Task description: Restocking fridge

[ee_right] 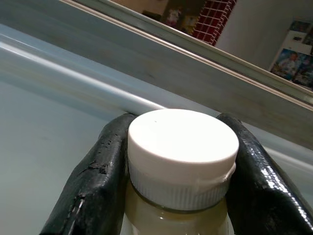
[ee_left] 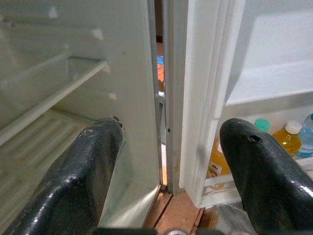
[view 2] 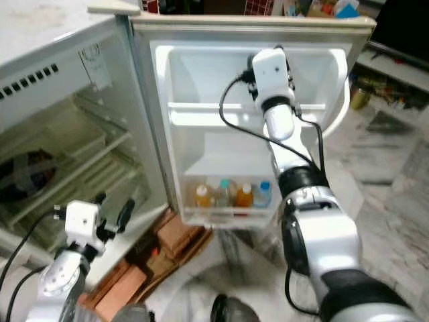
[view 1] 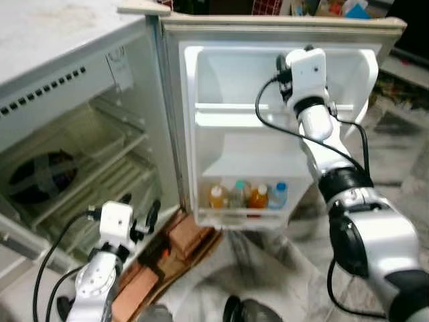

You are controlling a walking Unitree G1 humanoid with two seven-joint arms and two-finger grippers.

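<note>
- Clamped on either side of a bottle's neck, the right gripper point(ee_right: 178, 161) has its two black fingers point(ee_right: 93, 181) pressed against a bottle point(ee_right: 181, 166) with a white ribbed cap (pale yellowish liquid shows just under the cap).
- Upper centre of the head views: the right arm reaches up into the open fridge door point(view 1: 281, 134), its white wrist block sitting in front of the door's upper compartment, above the door's middle shelf rail point(view 1: 228, 107).
- Lower left of the head views: the left gripper point(view 1: 141, 218) hangs low in front of the fridge body, fingers spread apart and holding nothing.
- Through the left wrist camera, the parted fingers point(ee_left: 78, 171) frame the hinge edge between fridge body and door.
- Bottom door shelf point(view 1: 241, 215), lower centre: four bottles stand side by side, an orange one point(view 1: 216, 196), a clear one with a teal cap point(view 1: 238, 193), another orange one point(view 1: 259, 197) and a clear one with a blue cap point(view 1: 279, 194).
- Left of the frame: the fridge interior point(view 1: 80, 161) shows a solid shelf with a pale edge above a ribbed floor, and a dark round shape, too blurred to identify.
- Bottom centre: brown bricks point(view 1: 191, 235) lie on the floor under the door's lower corner.
</note>
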